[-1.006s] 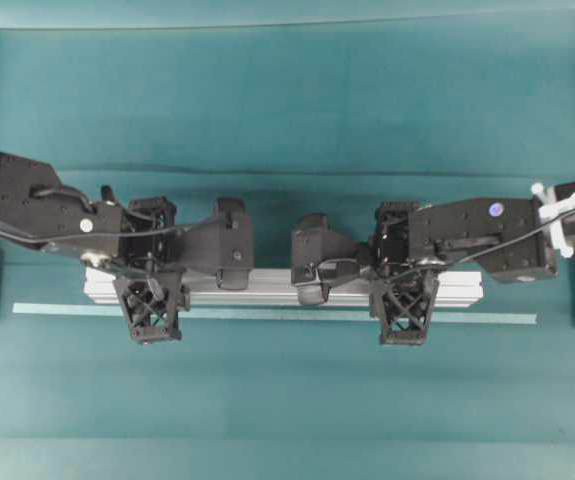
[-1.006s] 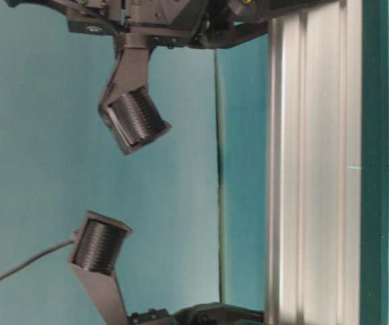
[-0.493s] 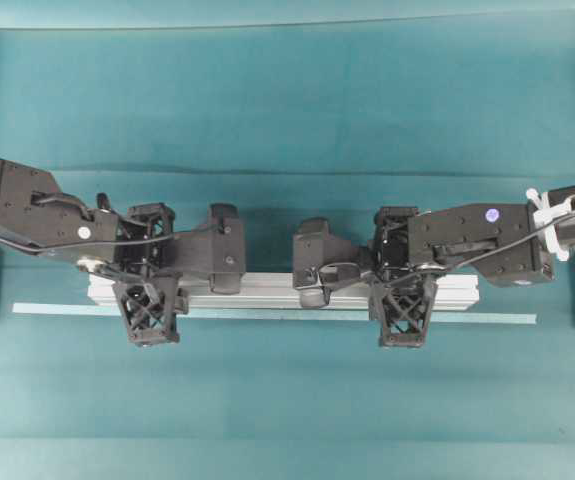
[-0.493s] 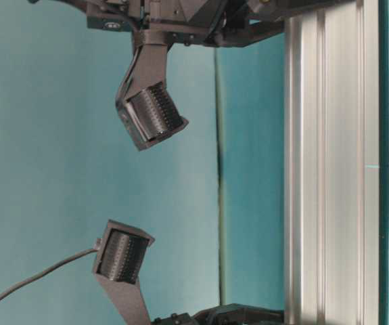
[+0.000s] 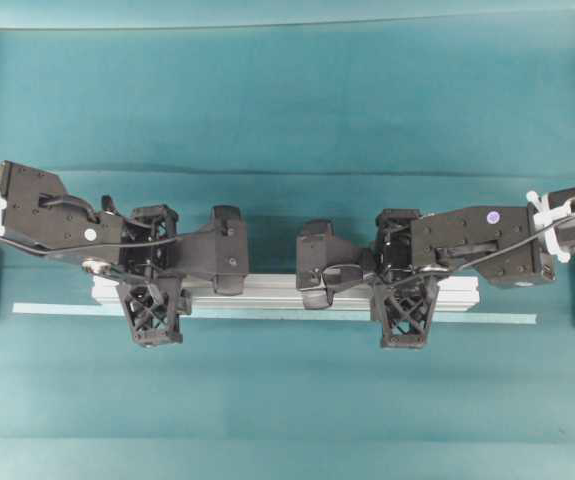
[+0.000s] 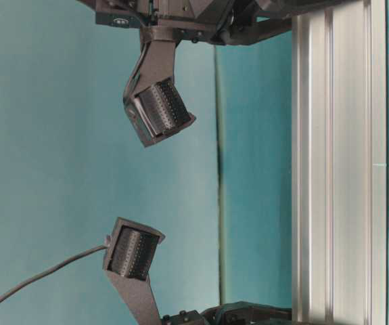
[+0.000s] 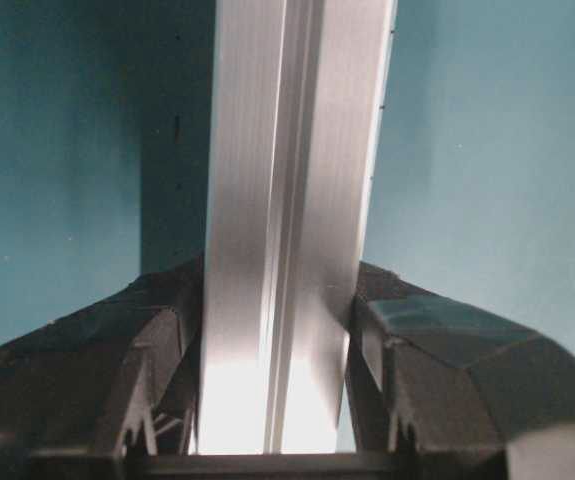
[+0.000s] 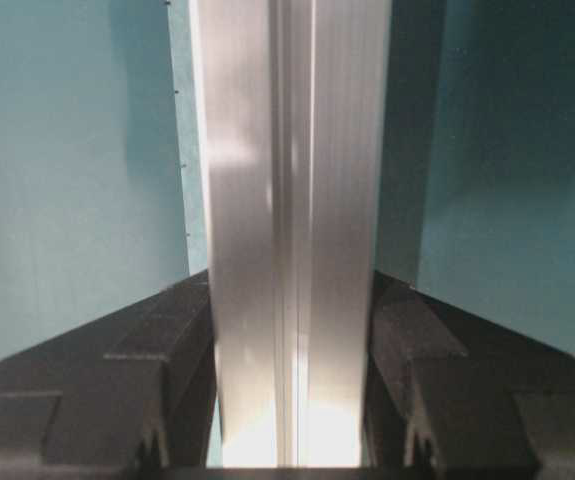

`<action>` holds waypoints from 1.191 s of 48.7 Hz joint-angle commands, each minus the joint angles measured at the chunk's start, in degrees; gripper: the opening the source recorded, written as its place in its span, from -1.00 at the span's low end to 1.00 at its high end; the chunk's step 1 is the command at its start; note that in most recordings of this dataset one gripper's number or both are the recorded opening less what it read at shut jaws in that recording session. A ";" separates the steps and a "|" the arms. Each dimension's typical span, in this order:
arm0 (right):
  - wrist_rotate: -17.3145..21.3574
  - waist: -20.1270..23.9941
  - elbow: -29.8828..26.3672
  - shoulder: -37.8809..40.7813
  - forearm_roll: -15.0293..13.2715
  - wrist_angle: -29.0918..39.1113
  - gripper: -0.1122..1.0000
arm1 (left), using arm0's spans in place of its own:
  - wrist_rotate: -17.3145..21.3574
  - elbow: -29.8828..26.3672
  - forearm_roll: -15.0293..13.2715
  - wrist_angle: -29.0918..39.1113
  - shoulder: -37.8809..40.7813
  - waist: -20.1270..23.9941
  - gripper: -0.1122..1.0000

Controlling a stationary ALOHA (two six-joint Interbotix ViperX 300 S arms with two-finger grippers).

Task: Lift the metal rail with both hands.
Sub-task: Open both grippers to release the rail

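Metal rail (image 5: 277, 290): silver, brushed finish, lengthwise grooves reading as darker parallel lines; bright white glare at 6 o'clock in both wrist views. Left gripper (image 5: 151, 300) and right gripper (image 5: 404, 305): matte black, fingers patterned with a cross-braced lattice. In the table-level view, ribbed black pads (image 6: 162, 108) show fine parallel ridges. Table cover (image 5: 287, 100): uniform teal, darker shadow band under the arms. Tape strip (image 5: 487, 319): pale green, at 6 o'clock of the rail. White cable ties (image 5: 547, 212) at 3 o'clock on the right arm; a purple dot (image 5: 489, 214) on its black housing.
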 commanded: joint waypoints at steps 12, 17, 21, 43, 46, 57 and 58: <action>-0.18 0.44 -0.44 0.44 0.53 -0.88 -0.17 | 0.18 -0.35 0.09 -0.26 -0.53 0.26 -0.15; -0.18 0.44 -0.44 0.53 1.05 -0.79 -0.17 | 0.18 -0.26 0.09 -0.35 -0.53 0.26 -0.15; -0.18 0.35 -0.26 0.53 1.32 -0.62 -0.17 | 0.18 -0.26 0.09 -0.53 -0.53 0.26 -0.15; 0.00 0.35 0.62 0.53 1.32 -1.49 -0.17 | 0.44 1.23 0.09 -3.43 -0.53 0.09 -0.15; 0.00 0.44 0.79 0.44 1.32 -2.20 -0.17 | 0.44 1.41 0.18 -3.78 -0.53 -0.09 -0.15; 0.00 0.35 1.14 0.35 1.67 -3.52 -0.17 | 0.35 1.76 0.09 -6.15 -0.62 -0.35 -0.15; 0.00 0.35 1.14 0.35 1.76 -3.52 -0.17 | 0.35 1.76 0.18 -6.15 -0.53 -0.35 -0.15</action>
